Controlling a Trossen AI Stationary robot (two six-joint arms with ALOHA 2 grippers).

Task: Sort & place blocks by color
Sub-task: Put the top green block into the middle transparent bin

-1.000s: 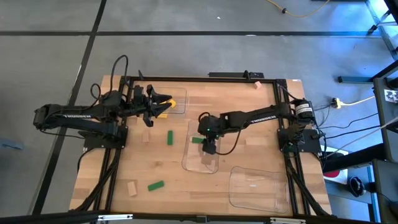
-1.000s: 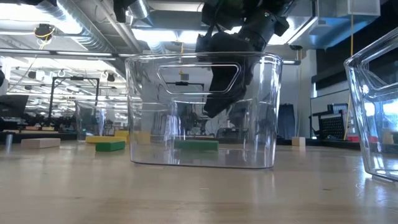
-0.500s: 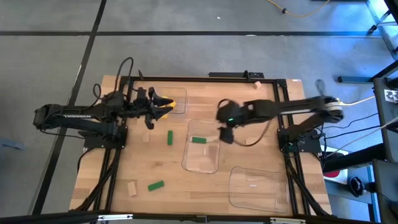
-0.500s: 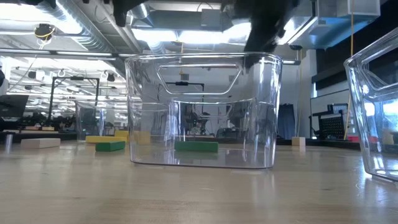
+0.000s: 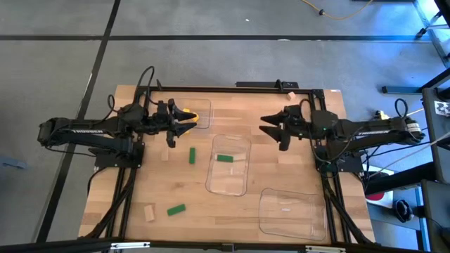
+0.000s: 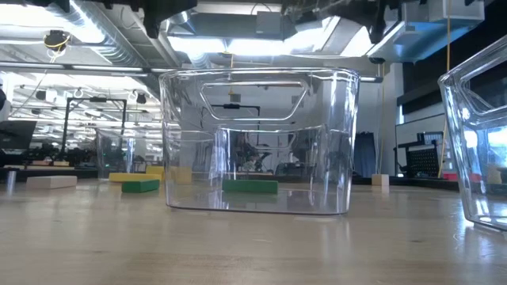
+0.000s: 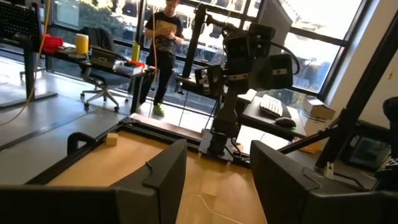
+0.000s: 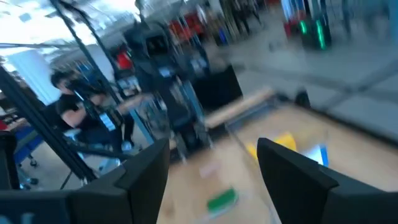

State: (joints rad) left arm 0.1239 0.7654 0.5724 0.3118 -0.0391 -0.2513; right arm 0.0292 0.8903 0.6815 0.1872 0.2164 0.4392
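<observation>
My left gripper (image 5: pixel 191 119) hangs open and level above the far-left tray (image 5: pixel 204 121), where yellow blocks (image 5: pixel 188 114) lie; nothing sits between its fingers (image 7: pixel 163 171). My right gripper (image 5: pixel 266 125) hangs open and level above the table, right of the middle tray (image 5: pixel 228 184). A green block (image 5: pixel 224 158) lies flat on that tray's floor. Two more green blocks (image 5: pixel 192 155) (image 5: pixel 176 209) and tan blocks (image 5: pixel 166 153) (image 5: pixel 149 213) lie on the bare table at the left.
A third clear tray (image 5: pixel 292 221) stands at the near right. A tan block (image 5: pixel 290 95) lies by the far edge. In the low view the middle tray (image 6: pixel 257 95) stands in front, the near-right tray (image 6: pixel 475 142) at the right. A person stands beyond the table.
My right gripper has risen out of the middle tray and drawn back toward the table's right edge, tipping from pointing down to level. The green block has stayed on the tray's floor.
</observation>
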